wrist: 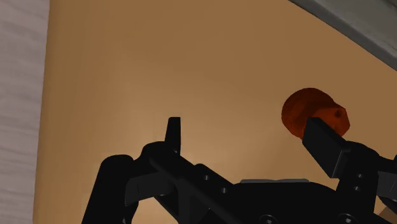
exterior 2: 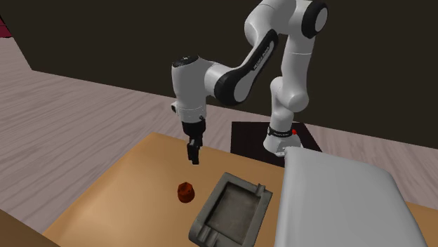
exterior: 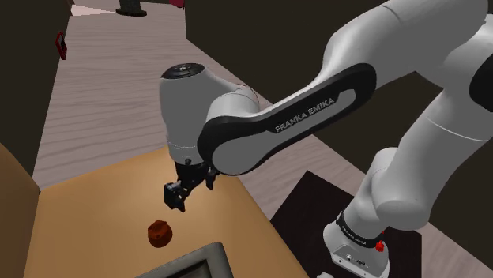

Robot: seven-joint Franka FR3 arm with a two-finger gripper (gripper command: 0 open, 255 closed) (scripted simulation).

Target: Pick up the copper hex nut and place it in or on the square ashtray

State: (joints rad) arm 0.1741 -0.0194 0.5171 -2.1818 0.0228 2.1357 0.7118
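In the shoulder view, the all-black two-finger gripper (exterior: 175,199) is hanging fingers-down above the tan table top (exterior: 87,213), gripping nothing. The small reddish-brown, copper-coloured hex nut (exterior: 159,233) is sitting on the table below the gripper and a little off to 1 side of it, not under the fingertips. The grey square ashtray with a raised rim (exterior: 212,254) is lying farther from the gripper than the nut is. The height probably means the arm is lining up before committing to a descent.

In the second exterior view, the gripper is hovering well clear of the table, with the nut lower down and near it. The ashtray is resting just beyond the nut, hollow side up and ready to receive it. That closeness should make the carry short. A large pale grey slab (exterior 2: 337,203) is lying past the ashtray, well apart from the gripper.

In the wrist view, the 2 black fingers (wrist: 173,130) are standing apart, with only bare table showing between them. The nut is sitting past the tip of 1 finger and is partly hidden by it, so it is not in the gap. The gripper therefore seems to need a sideways shift to centre the nut before lowering and closing.
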